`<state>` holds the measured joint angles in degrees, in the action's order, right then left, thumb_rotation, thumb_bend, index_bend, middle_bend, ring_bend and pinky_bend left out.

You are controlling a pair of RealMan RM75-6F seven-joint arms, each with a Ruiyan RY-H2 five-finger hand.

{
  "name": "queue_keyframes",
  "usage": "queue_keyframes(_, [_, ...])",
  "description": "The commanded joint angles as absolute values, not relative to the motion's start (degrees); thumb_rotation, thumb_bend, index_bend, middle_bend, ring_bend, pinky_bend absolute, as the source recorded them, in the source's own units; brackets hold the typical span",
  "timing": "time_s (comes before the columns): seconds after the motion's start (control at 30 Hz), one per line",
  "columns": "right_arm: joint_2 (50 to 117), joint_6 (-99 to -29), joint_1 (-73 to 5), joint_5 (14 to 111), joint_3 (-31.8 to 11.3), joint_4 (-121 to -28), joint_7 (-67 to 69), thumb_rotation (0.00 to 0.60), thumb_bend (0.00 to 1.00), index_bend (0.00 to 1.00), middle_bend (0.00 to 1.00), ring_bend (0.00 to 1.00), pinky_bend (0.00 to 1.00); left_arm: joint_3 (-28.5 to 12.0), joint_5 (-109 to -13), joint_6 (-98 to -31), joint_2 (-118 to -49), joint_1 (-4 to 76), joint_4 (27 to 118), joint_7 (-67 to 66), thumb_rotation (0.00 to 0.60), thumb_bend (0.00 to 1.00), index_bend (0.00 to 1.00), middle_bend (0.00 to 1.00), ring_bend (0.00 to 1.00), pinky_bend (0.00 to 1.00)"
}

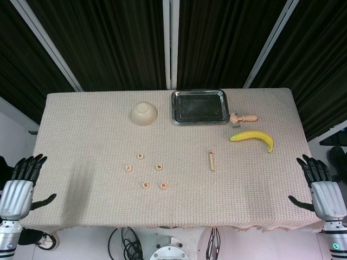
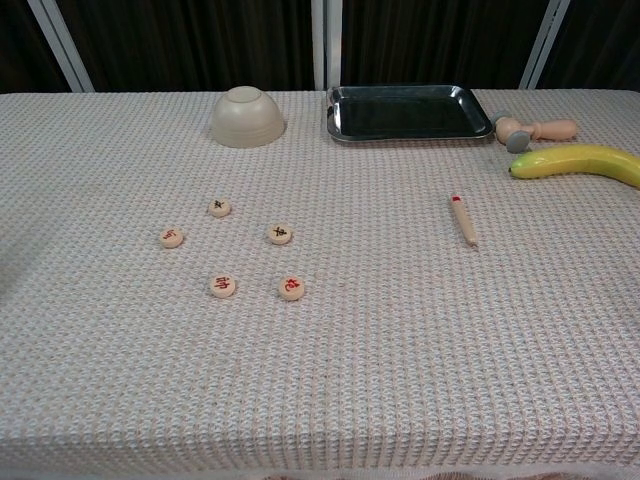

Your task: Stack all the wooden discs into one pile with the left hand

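Head view shows your left hand (image 1: pixel 16 192) and right hand (image 1: pixel 323 192) empty, fingers spread, off opposite bench (image 1: pixel 81 124) edges; five wooden discs (image 1: pixel 146 185) lie scattered, unstacked.

Five small round pale wooden discs (image 2: pixel 223 287), lying flat and unstacked on the beige woven tablecloth (image 2: pixel 400 340), each well apart from the others. Marked on top with a character: red on three, dark on two. Placed in a loose ring in front of the upturned cream bowl (image 2: pixel 247 116): dark-marked ones nearest it, at upper left and right; red-marked ones at far left, front left and front right.
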<state>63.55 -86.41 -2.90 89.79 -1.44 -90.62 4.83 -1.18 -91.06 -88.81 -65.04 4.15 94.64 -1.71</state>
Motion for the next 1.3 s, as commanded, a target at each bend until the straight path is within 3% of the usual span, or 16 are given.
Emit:
queue_keyframes(0.03, [63.57, -86.26, -3.00, 89.69, -1.52, -90.55, 4.94, 0.600, 0.00, 0.00, 0.00, 0.00, 0.00, -1.29, -91.44, -87.55, -64.62, 5.13, 95.35, -2.80, 0.599, 0.07, 0.07, 0.02, 0.00, 0.00])
queue_keyframes(0.3, [63.47, -85.36, -3.27, 89.16, -1.53, -89.76, 5.54, 0.600, 0.00, 0.00, 0.00, 0.00, 0.00, -1.85, -93.80, -78.53, -65.42, 12.02, 98.26, -2.26, 0.600, 0.07, 0.07, 0.02, 0.00, 0.00])
queue_keyframes(0.73, [63.81, -85.06, -2.94, 88.59, -1.25, -89.27, 5.95, 0.600, 0.00, 0.00, 0.00, 0.00, 0.00, -4.64, -93.88, -61.48, -76.74, 27.20, 93.20, 1.87, 0.600, 0.11, 0.16, 0.04, 0.00, 0.00])
queue_keyframes(1.3, [63.99, -85.46, -1.97, 87.55, -1.27, -87.39, 8.11, 0.600, 0.00, 0.00, 0.00, 0.00, 0.00, -2.43, -92.36, -56.91, -89.43, 33.13, 80.71, 4.59, 0.600, 0.15, 0.28, 0.05, 0.00, 0.00])
